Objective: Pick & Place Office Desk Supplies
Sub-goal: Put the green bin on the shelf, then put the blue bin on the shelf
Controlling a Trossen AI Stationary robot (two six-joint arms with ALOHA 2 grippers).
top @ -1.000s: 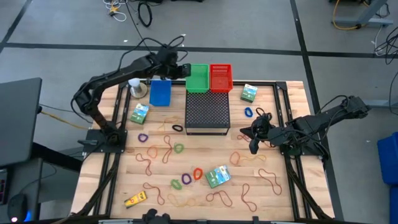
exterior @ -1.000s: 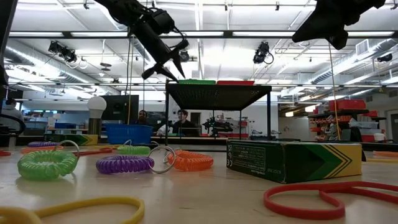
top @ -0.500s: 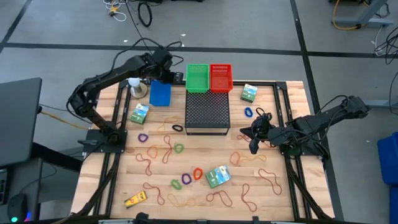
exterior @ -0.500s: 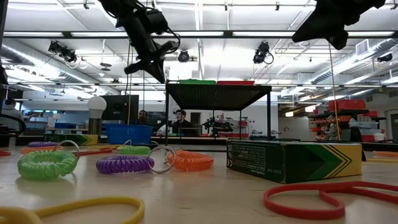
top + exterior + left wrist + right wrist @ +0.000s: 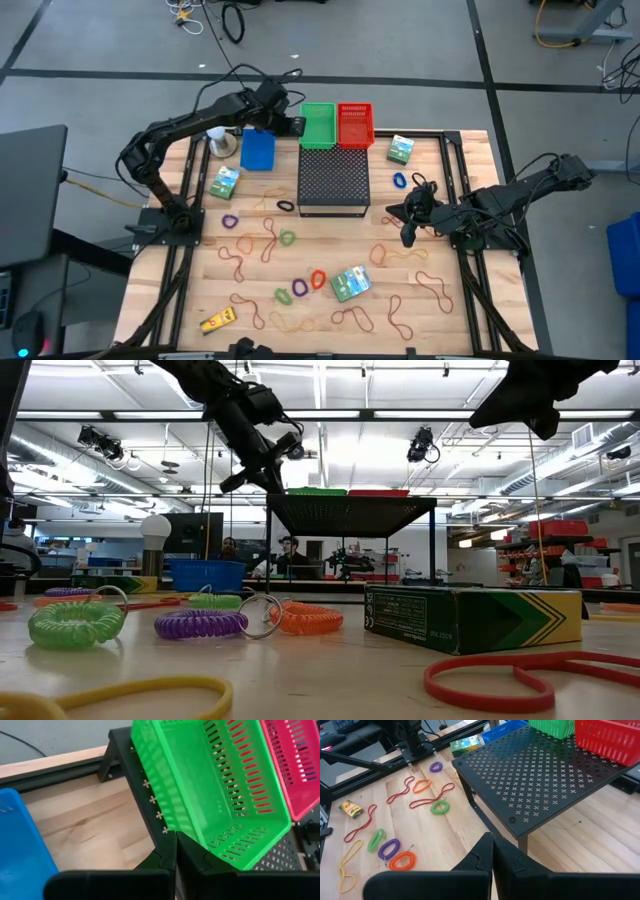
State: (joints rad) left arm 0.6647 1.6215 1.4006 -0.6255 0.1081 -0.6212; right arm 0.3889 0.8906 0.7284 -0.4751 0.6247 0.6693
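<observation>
Left gripper (image 5: 296, 124), fingers pressed together and empty, hovers upper centre beside the green basket (image 5: 319, 125); rubber bands (image 5: 246, 243) lie well below it.

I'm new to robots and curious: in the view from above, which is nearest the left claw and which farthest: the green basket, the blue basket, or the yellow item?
1. Green basket: right beside the left claw, at the table's far edge.
2. Blue basket: just on the claw's other side, slightly farther.
3. Yellow item: far off, at the table's near edge.
</observation>
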